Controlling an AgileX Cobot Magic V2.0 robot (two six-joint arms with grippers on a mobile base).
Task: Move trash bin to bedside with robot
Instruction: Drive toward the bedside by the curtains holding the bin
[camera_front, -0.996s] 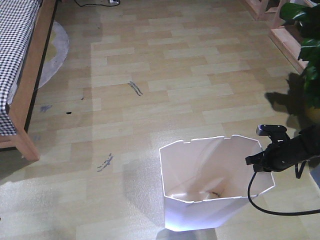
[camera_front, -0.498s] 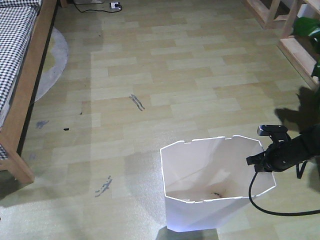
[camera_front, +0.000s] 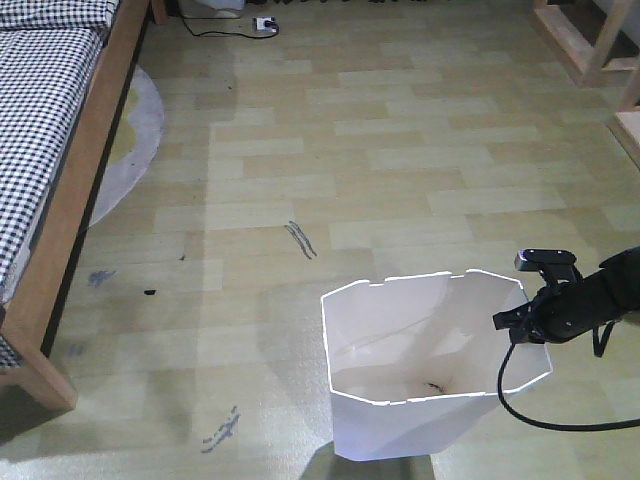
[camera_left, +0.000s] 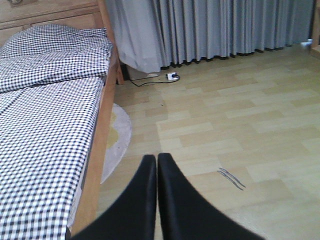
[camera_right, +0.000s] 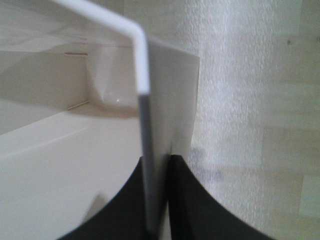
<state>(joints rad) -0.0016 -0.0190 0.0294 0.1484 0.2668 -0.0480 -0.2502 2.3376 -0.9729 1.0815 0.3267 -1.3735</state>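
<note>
Two narrow black jaws of the right gripper (camera_right: 159, 167) pinch the thin wall of the trash bin (camera_right: 60, 150) just below its rim, one jaw inside and one outside, with the white plastic clamped between them. From the front camera the same gripper (camera_front: 515, 322) sits at the bin's right-hand rim, and a black cable (camera_front: 540, 422) loops down from the arm beside it.

The trash bin (camera_front: 395, 432) stands upright on the wooden floor (camera_front: 400, 150) at the lower middle-right of the front view. Its angular rim is open to the camera. The inside is cream-white and nearly bare: only a small dark scrap (camera_front: 435, 385) lies near the bottom, too small to identify.

The left gripper (camera_left: 157, 161) has its two fingers pressed together with nothing between them, pointing out over open floor.

Dark scuff marks (camera_front: 300, 239) streak the planks beyond the bin. Further left, well apart from the bin, runs the bed (camera_front: 75, 190) with its light-brown wooden frame and black-and-white checked bedding. A pale round rug (camera_front: 140, 125) pokes out from under it. At the far end a white power strip (camera_left: 172, 76) lies on the floor below grey curtains (camera_left: 225, 25).
</note>
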